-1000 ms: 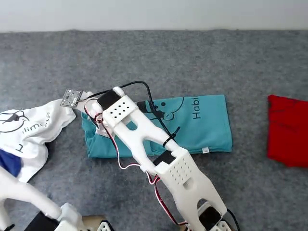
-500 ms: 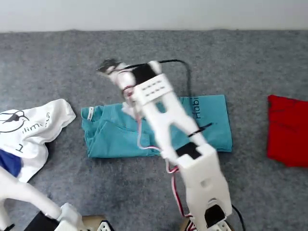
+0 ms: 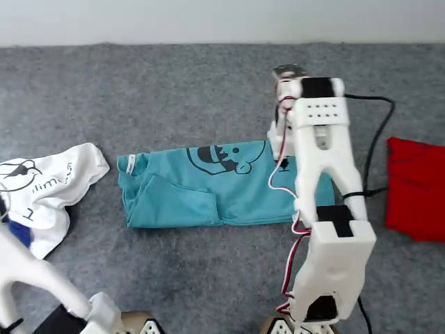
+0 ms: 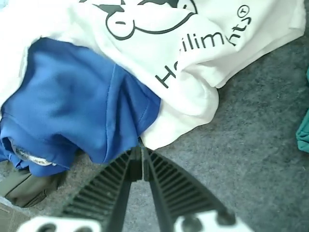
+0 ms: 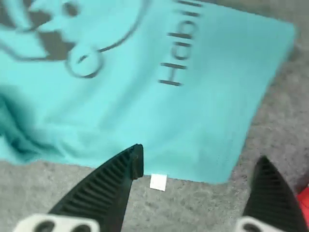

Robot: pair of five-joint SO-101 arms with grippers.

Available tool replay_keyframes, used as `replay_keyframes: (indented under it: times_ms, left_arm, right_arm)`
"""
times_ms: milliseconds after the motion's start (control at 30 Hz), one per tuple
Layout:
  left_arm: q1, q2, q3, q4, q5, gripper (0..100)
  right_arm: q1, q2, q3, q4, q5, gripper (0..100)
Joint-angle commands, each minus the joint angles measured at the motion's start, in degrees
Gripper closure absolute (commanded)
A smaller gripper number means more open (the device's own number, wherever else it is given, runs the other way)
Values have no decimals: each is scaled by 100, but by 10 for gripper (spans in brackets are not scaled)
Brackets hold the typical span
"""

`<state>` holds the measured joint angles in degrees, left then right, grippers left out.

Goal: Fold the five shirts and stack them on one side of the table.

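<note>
Shirt [image 3: 208, 195] — teal, long axis L-R

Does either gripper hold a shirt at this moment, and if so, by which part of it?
Nothing is held. The right gripper hangs open over the teal shirt; the left gripper is shut, empty, at the edge of the blue shirt.

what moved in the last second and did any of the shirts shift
The right arm swung from the left end of the teal shirt, close to the white shirt, across to its right end. Its pincer now hangs open over that end, holding nothing. The teal shirt, white shirt and red shirt lie as they did.
</note>
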<state>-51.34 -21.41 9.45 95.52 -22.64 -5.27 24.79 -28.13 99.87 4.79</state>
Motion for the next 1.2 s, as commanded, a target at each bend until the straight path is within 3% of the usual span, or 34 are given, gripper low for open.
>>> replay_keyframes:
  times_ms: [0,467,567,767,867,1000,1167]
  left_arm:
    - [264,-123,-22,-79,-18,986]
    - [316,-123,-13,-53,-18,986]
    - [316,-123,-13,-62,-18,986]
    - [325,-123,-13,-53,-18,986]
    - [334,-123,-13,-44,-18,986]
    - [334,-123,-13,-44,-18,986]
    - [334,-132,-13,-44,-18,986]
  right_arm:
    - [303,-57,-18,-242,-202,630]
    - [409,1754,-35,-945,-290,638]
    - [444,2009,-44,-1042,-255,712]
    - [444,2123,-44,-936,-18,953]
    - [462,1851,-44,-822,18,987]
    - [866,1367,-44,-664,554,989]
    - [1851,980,-44,-716,1793,989]
